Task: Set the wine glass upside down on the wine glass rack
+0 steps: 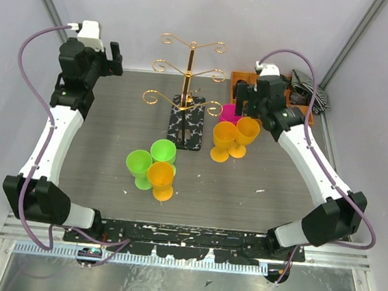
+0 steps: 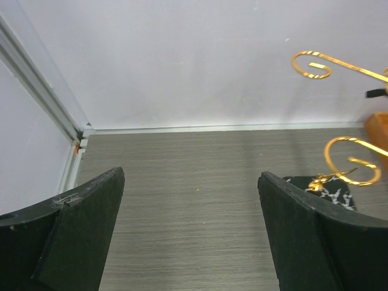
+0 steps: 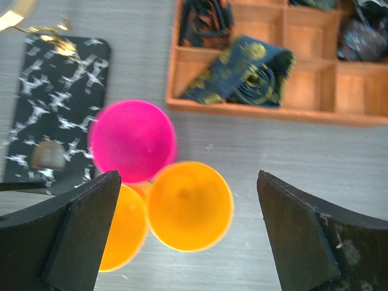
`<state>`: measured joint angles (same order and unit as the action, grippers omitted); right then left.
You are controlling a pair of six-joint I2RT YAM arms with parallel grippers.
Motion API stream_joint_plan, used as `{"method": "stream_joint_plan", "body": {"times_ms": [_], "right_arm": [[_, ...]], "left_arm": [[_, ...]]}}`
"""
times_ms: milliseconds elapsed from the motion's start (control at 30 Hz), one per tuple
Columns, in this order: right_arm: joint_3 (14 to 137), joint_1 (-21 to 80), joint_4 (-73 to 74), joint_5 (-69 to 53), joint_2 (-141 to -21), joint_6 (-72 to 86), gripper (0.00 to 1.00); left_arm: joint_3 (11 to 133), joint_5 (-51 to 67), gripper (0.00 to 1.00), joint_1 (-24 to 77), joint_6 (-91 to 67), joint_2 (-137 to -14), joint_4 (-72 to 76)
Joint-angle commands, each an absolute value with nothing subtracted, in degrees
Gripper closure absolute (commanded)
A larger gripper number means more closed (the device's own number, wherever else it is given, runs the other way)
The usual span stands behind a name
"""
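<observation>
- the rack [image 1: 186, 83] is standing near the middle of the far edge of the counter [image 1: 113, 131]. its thin gold pole is rising from a black speckled base [image 1: 187, 121], and its curled arms are reaching out to both sides.
- the left claw [image 2: 191, 176] is hanging near the far left corner, above bare counter. its fingers [image 2: 85, 224] are standing wide apart and are gripping nothing.
- the right claw [image 3: 187, 182] is hovering to the right of the rack, towards the far right corner, and is looking down. it is also spread open, with nothing caught between its fingers.
- a pink glass [image 3: 132, 140] and two orange glasses [image 3: 189, 206] are standing on the counter under the right claw. the pink glass is sitting just beside the right edge of the base. the orange glasses are sitting on its near side, and in the wrist view the three rims are overlapping.
- two green glasses [image 1: 139, 162] and a third orange glass [image 1: 161, 177] are standing upright in a tight group near the middle of the counter, a little towards the near edge and well apart from the first group.
- i cannot tell which of these glasses is the one for the task.
- a tray [image 3: 273, 112] is lying in the far right corner, and dark patterned cloths [image 3: 242, 70] are resting in its compartments.
</observation>
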<state>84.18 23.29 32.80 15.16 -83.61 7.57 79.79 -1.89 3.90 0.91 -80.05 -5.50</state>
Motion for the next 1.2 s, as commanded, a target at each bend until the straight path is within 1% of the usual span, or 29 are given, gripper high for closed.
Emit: {"method": "stream_joint_plan", "body": {"times_ms": [0, 133, 200, 267, 333, 467, 633, 700, 800, 833, 1000, 1100, 1167], "right_arm": [[78.1, 20.3, 31.8, 16.0, -78.1, 6.1, 0.01], [72.7, 18.4, 31.8, 15.3, -74.0, 5.8, 0.05], [70.2, 17.7, 31.9, 15.5, -72.9, 5.7, 0.08], [68.1, 17.0, 31.8, 15.6, -72.4, 5.4, 0.08], [66.5, 16.1, 31.7, 14.8, -72.4, 5.3, 0.11], [62.8, 14.5, 29.0, 11.3, -72.9, 5.5, 0.13], [61.2, 12.9, 26.1, 7.8, -74.6, 5.8, 0.17], [61.2, 12.8, 25.6, 7.1, -75.0, 5.8, 0.21], [61.3, 12.6, 25.4, 6.6, -75.2, 5.8, 0.33], [61.3, 12.5, 25.4, 6.6, -75.2, 5.7, 0.39], [61.1, 12.1, 25.6, 6.7, -75.3, 5.6, 0.79], [61.5, 11.5, 26.1, 7.6, -75.5, 5.6, 0.98], [61.9, 10.8, 26.7, 8.2, -75.4, 5.3, 0.99]], "left_arm": [[84.8, 2.2, 0.02, 4.0, -4.4, -77.2, -11.4], [86.3, 7.2, 0.02, 4.0, -9.6, -76.1, -13.8], [85.4, 10.2, 0.02, 4.2, -11.4, -75.1, -12.9], [84.3, 11.9, 0.02, 4.8, -12.0, -74.3, -12.0], [84.0, 12.1, 0.02, 5.8, -11.9, -73.9, -11.9], [84.3, 12.1, 0.02, 7.2, -11.2, -74.2, -12.5], [84.2, 11.6, 0.02, 7.9, -10.5, -74.4, -12.7], [84.1, 11.3, 0.02, 7.9, -10.2, -74.4, -12.9], [83.9, 11.2, 0.02, 8.0, -10.2, -74.5, -13.0], [83.9, 11.2, 0.02, 8.0, -10.2, -74.5, -13.0], [83.8, 11.5, 0.02, 8.1, -10.2, -74.9, -13.3], [84.8, 11.4, 0.02, 8.2, -10.2, -76.0, -15.0], [85.2, 11.3, 0.02, 8.1, -10.4, -76.6, -15.4]]}}
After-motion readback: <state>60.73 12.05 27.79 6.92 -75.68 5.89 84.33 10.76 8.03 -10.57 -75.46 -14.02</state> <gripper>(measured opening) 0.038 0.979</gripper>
